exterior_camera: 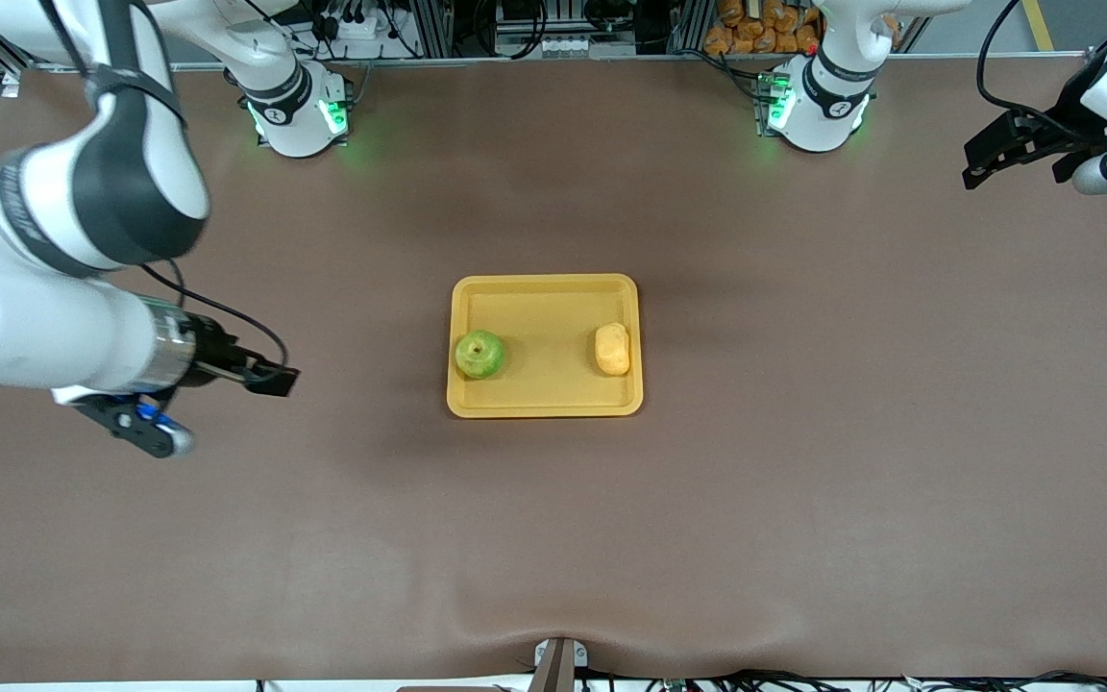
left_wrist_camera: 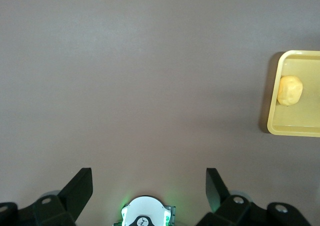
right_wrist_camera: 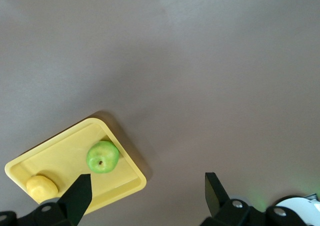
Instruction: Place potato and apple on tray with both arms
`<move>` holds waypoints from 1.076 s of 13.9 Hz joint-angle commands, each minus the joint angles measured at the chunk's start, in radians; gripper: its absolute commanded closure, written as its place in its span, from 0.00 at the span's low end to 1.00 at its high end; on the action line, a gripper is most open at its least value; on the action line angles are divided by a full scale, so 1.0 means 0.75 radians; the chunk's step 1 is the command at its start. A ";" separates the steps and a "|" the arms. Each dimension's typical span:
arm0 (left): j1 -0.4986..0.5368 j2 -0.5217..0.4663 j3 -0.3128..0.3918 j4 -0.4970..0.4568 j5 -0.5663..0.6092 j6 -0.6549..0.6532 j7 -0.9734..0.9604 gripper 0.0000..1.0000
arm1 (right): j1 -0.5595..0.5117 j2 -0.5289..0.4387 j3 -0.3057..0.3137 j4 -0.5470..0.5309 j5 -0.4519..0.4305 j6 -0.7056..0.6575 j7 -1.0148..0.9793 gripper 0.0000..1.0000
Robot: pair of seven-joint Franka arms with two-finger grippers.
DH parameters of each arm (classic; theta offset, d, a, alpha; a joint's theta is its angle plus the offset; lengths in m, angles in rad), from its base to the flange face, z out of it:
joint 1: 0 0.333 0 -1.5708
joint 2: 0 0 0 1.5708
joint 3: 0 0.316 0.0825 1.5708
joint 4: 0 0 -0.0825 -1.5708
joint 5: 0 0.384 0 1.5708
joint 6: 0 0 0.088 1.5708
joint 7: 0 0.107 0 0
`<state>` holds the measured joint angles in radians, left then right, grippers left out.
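Observation:
The yellow-orange tray [exterior_camera: 549,327] lies in the middle of the table. The green apple [exterior_camera: 479,355] sits on it at the end toward the right arm. The potato [exterior_camera: 613,348] sits on it at the end toward the left arm. My right gripper [exterior_camera: 277,380] is open and empty, over bare table off the tray's right-arm end. My left gripper [exterior_camera: 976,163] is open and empty, high over the left arm's end of the table. The left wrist view shows open fingers [left_wrist_camera: 80,188], the tray [left_wrist_camera: 300,126] and the potato [left_wrist_camera: 290,90]. The right wrist view shows the apple [right_wrist_camera: 102,157], the potato [right_wrist_camera: 41,186] and the tray [right_wrist_camera: 65,156].
The brown table [exterior_camera: 803,432] spreads all round the tray. The two arm bases [exterior_camera: 299,111] [exterior_camera: 818,101], lit green, stand along the edge farthest from the front camera. A small bracket [exterior_camera: 558,663] sits at the edge nearest that camera.

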<state>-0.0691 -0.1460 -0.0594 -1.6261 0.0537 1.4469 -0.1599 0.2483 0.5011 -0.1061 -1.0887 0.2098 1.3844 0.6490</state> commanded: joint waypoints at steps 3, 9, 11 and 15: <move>-0.012 -0.026 -0.003 -0.020 -0.027 0.020 0.017 0.00 | -0.122 -0.151 0.021 -0.027 -0.018 -0.054 -0.147 0.00; -0.002 -0.010 -0.015 -0.002 -0.025 0.026 0.015 0.00 | -0.200 -0.290 0.021 -0.027 -0.114 -0.112 -0.302 0.00; 0.002 -0.006 -0.011 0.006 -0.022 0.024 0.011 0.00 | -0.243 -0.337 0.019 -0.035 -0.118 -0.152 -0.390 0.00; 0.004 0.002 -0.007 0.004 -0.014 0.018 0.003 0.00 | -0.268 -0.457 0.021 -0.137 -0.183 -0.136 -0.585 0.00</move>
<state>-0.0723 -0.1457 -0.0659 -1.6258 0.0468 1.4596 -0.1595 0.0578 0.2351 -0.1078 -1.0978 0.1093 1.2618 0.2661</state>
